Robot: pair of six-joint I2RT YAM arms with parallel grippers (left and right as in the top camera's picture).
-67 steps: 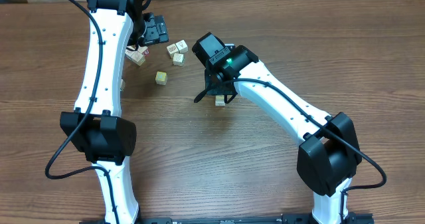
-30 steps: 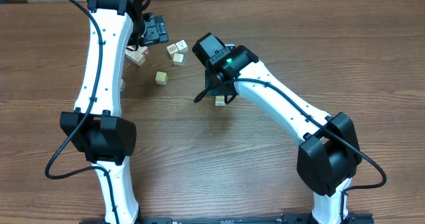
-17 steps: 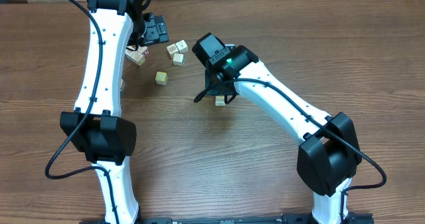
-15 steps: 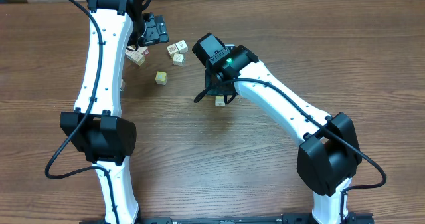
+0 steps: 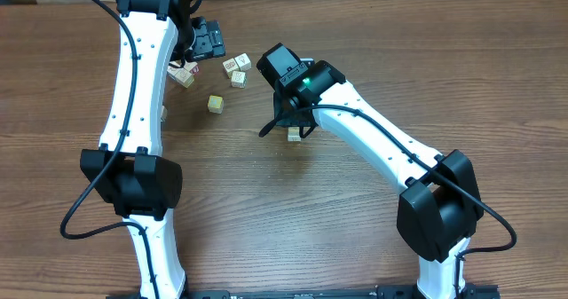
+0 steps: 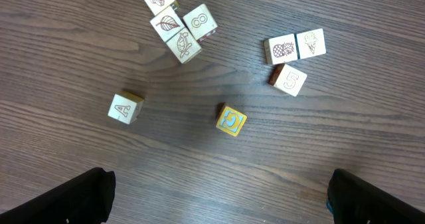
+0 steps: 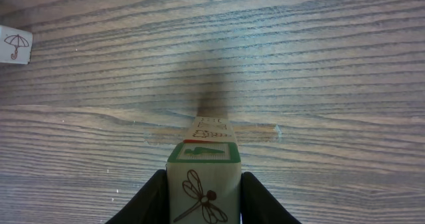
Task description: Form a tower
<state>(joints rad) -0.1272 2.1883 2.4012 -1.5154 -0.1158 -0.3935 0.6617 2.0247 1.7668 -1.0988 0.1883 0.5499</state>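
Observation:
The tower (image 5: 294,135) stands mid-table as a narrow stack of small wooden cubes. In the right wrist view its top cube (image 7: 202,184) shows a dragonfly top and a green-framed side, with a red-edged cube (image 7: 214,130) below it. My right gripper (image 7: 203,192) is shut on that dragonfly cube, one finger pressed on each side. Up at the back left, my left gripper (image 5: 209,42) hangs wide open over loose cubes and holds nothing; its fingertips (image 6: 86,196) show only at the bottom corners of the left wrist view.
Loose cubes lie below the left gripper: a yellow one (image 6: 231,119), an "A" cube (image 6: 125,108), a cluster of several (image 6: 178,24), a pineapple and ice-cream pair (image 6: 295,48) and a "5" cube (image 6: 290,80). An umbrella cube (image 7: 14,44) lies left of the tower.

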